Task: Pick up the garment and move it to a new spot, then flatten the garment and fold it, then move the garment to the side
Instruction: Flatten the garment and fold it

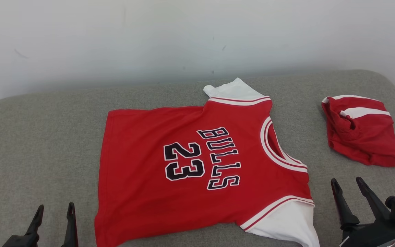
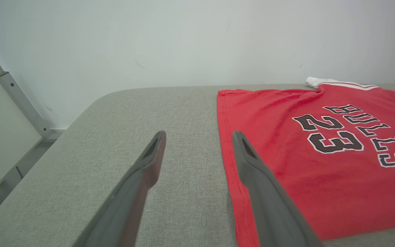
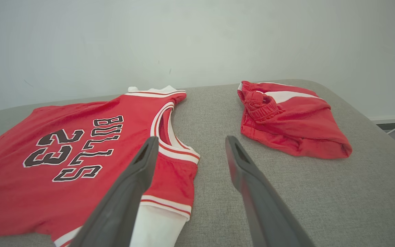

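The garment (image 1: 197, 168) is a red jersey with white sleeves and black "BULLS 23" lettering, spread flat on the grey padded surface (image 1: 39, 137), collar toward the right. Its hem edge lies at the left (image 2: 286, 144), its collar and near sleeve toward my right arm (image 3: 115, 147). My left gripper (image 1: 55, 207) stands open at the lower left, just left of the hem, holding nothing. In the left wrist view, the left gripper (image 2: 199, 137) straddles the hem edge. My right gripper (image 1: 346, 181) is open at the lower right, beside the near white sleeve, and the right gripper (image 3: 189, 142) is empty.
Folded red shorts with white stripes (image 1: 360, 128) lie at the right of the surface, also seen as shorts (image 3: 290, 120). A pale wall (image 1: 183, 37) rises behind. The surface's rounded corners drop off at left and right; a white panel with a metal frame (image 2: 19, 99) stands left.
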Controlling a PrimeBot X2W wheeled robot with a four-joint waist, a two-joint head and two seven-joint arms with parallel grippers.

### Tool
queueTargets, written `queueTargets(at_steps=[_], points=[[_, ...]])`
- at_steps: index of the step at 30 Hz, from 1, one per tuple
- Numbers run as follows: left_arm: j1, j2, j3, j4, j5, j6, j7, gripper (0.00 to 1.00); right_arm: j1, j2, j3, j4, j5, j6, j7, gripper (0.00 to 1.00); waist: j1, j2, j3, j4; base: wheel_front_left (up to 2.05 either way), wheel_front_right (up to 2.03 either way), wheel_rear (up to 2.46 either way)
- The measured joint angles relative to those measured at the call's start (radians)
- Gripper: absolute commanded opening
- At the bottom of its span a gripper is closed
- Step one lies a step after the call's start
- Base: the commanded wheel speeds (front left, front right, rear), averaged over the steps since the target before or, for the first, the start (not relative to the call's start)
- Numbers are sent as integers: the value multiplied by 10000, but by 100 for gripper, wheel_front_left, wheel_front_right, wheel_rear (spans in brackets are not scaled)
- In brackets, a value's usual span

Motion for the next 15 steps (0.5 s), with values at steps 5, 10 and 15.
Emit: queueTargets(at_steps=[5,10,15], points=[[-1,0,-10,0,-2,0,61,100,-5,0,4,23,0,2,-2,100,0,0,-19,11,0,0,0],[-6,-10,12,-19,-44,0,67,100,-20,6,2,36,2,2,-6,100,0,0,-46,13,0,0,0],[-7,-10,19,-21,-81,0,88,100,-21,13,12,82,2,13,-13,100,0,1,-81,7,0,0,0]])
